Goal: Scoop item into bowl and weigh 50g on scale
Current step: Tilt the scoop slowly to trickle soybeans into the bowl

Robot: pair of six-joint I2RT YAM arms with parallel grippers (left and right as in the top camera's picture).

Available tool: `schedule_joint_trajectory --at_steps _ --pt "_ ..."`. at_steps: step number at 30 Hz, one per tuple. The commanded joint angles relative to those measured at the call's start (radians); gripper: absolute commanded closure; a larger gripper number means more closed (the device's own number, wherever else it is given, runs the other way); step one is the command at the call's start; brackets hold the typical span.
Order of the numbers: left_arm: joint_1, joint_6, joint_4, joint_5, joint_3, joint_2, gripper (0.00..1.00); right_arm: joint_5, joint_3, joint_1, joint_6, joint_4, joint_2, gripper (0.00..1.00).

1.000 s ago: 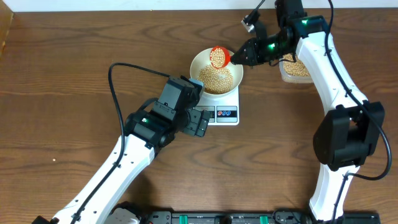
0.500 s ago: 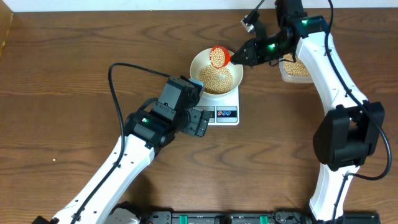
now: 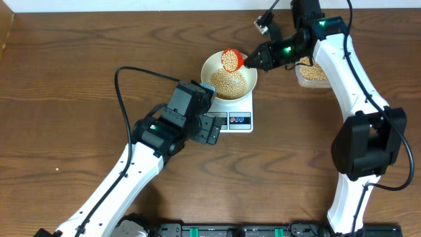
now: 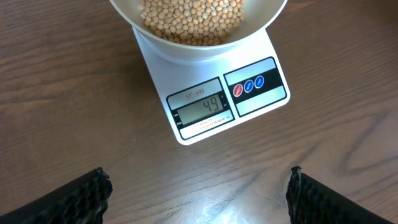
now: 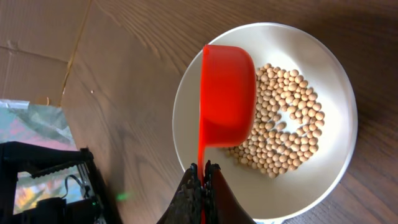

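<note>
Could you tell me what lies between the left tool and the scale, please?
Only bare wooden table separates the left tool from the scale, as the left wrist view shows.

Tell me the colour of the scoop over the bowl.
Bright orange-red; the scoop shows best in the right wrist view.

Brown wood table [image 3: 79, 66]: white scale [image 3: 240, 122] near centre; clear plastic container [image 3: 310, 76] well apart from it.

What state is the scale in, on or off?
On. The scale shows 49 on its display, with the bowl of beans sitting on it.
</note>
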Motion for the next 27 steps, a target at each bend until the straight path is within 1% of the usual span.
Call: schedule_joint_trajectory --at_steps 1,8,15,27 --pt "0.003 0.003 -0.004 -0.016 0.002 -0.007 0.08 -0.029 0.018 0.008 -0.042 0.003 -0.024 0.99" --pt "0.003 0.003 -0.004 -0.016 0.002 -0.007 0.08 -0.029 0.018 0.008 -0.053 0.002 -0.024 0.99" --pt "0.003 0.003 -0.004 -0.016 0.002 -0.007 0.08 -0.029 0.018 0.008 -0.097 -0.002 -0.024 0.99" --pt "0.003 0.003 -0.004 -0.016 0.002 -0.007 0.08 -0.029 0.018 0.008 -0.115 -0.005 -0.024 0.99"
